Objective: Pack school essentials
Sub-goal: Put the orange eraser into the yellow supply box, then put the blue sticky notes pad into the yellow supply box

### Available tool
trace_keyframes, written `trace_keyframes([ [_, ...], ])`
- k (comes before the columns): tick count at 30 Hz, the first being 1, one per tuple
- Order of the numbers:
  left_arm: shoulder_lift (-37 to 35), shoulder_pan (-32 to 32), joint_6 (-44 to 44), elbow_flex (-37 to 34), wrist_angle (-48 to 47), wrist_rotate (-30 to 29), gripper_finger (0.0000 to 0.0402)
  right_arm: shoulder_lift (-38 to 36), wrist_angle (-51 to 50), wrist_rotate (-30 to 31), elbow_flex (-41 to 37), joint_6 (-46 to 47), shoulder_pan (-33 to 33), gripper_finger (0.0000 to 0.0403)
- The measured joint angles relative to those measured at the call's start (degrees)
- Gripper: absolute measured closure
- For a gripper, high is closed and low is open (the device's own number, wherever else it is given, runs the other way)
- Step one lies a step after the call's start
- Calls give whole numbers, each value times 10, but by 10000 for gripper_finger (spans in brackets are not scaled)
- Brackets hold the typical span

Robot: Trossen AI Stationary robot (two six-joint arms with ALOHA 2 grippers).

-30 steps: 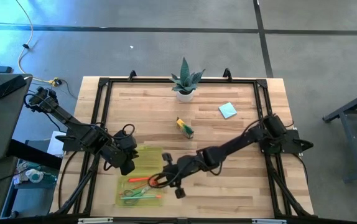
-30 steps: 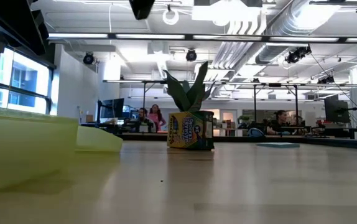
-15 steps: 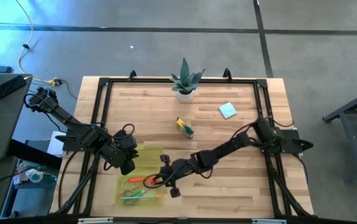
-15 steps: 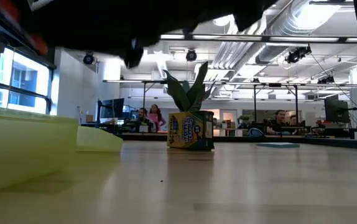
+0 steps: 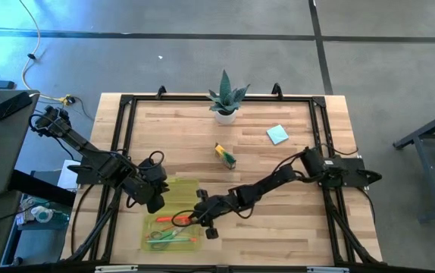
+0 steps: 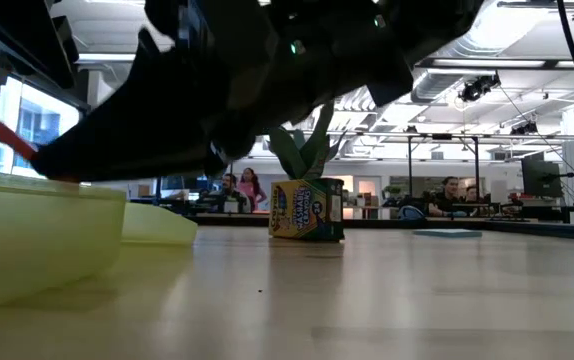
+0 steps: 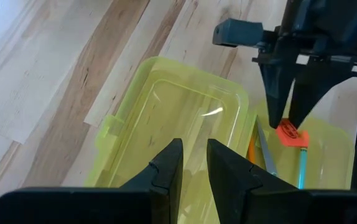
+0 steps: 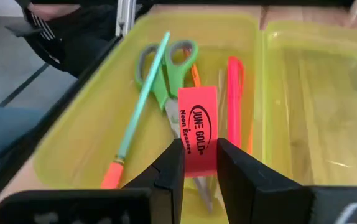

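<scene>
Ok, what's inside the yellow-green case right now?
Inside the case: green-handled scissors, a teal pencil, a red-orange marker. The right gripper holds a red eraser above them, hiding whatever lies beneath.

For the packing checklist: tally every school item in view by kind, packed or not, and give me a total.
scissors: 1
pencils: 2 show clearly, teal pencil and orange pencil
marker: 1
eraser: 1, held by the right gripper over the case
crayon box: 1
note pad: 1
Total: 7
</scene>
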Motion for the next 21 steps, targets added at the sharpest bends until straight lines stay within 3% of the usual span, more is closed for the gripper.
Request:
trace_keyframes([
  [9,0,0,0,0,0,0,339,4,-5,0,0,-4,0,327],
  [21,0,0,0,0,0,0,339,1,-16,1,0,10,-2,230],
])
